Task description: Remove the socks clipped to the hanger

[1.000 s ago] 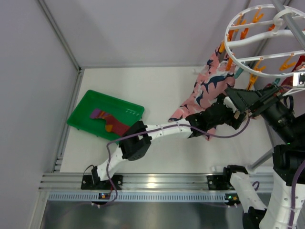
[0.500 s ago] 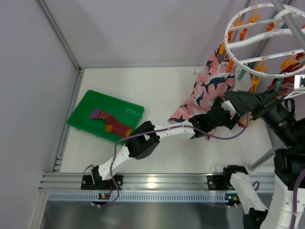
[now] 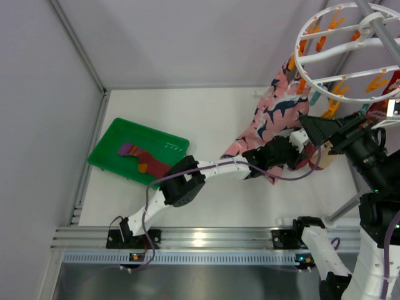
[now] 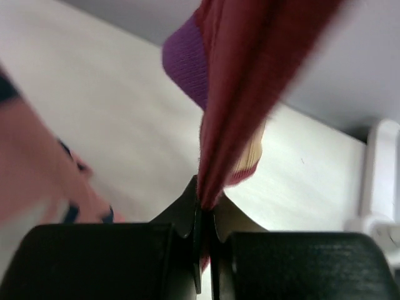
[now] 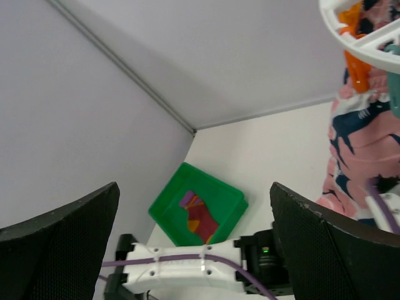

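Observation:
A maroon sock [image 4: 250,69] with a purple patch hangs down in the left wrist view, and my left gripper [image 4: 208,200] is shut on its lower edge. From above, that left gripper [image 3: 299,150] sits under the white round hanger [image 3: 311,69], beside the pink printed cloth [image 3: 269,119]. The held sock is partly hidden there by the two grippers. My right gripper [image 3: 317,132] is just right of the left one, with jaws wide open and empty [image 5: 194,231]. Another maroon sock [image 3: 145,159] with purple and orange patches lies in the green tray [image 3: 106,140].
The pink cloth [image 5: 362,144] hangs from orange pegs on the hanger ring [image 5: 331,15]. A grey frame pole [image 3: 381,31] crosses the hanger at the top right. The green tray [image 5: 164,209] sits near the left wall. The left arm's white link [image 5: 187,272] stretches below the right gripper.
My left gripper was open and has shut on the maroon sock. The left arm's elbow has shifted a little, and the hanger has swung slightly.

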